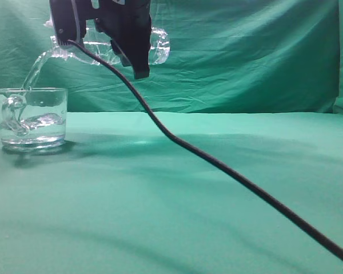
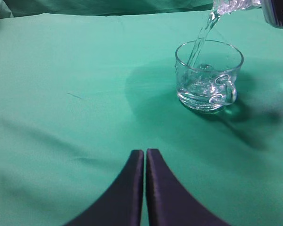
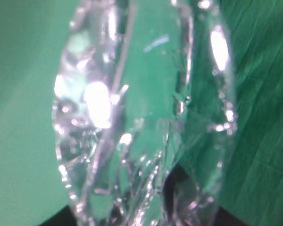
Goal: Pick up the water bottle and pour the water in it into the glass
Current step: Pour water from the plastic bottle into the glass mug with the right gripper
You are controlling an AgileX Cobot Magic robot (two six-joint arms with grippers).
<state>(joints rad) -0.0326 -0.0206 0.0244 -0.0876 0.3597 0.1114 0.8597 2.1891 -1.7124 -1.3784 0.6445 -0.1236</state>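
Observation:
My right gripper (image 1: 111, 34) is shut on the clear ribbed water bottle (image 1: 157, 47) and holds it tipped on its side, high at the upper left, its neck over the glass. The bottle fills the right wrist view (image 3: 141, 117), hiding the fingers. A stream of water (image 1: 33, 71) falls from the neck into the glass (image 1: 30, 118), a short clear mug that is partly filled and stands on the green cloth at the far left. The left wrist view shows the glass (image 2: 208, 75) and the stream (image 2: 198, 42). My left gripper (image 2: 145, 153) is shut and empty, well short of the glass.
A black cable (image 1: 228, 168) hangs from the right arm and slants across the table to the lower right corner. Green cloth (image 1: 217, 217) covers the table, with a green backdrop (image 1: 246, 57) behind.

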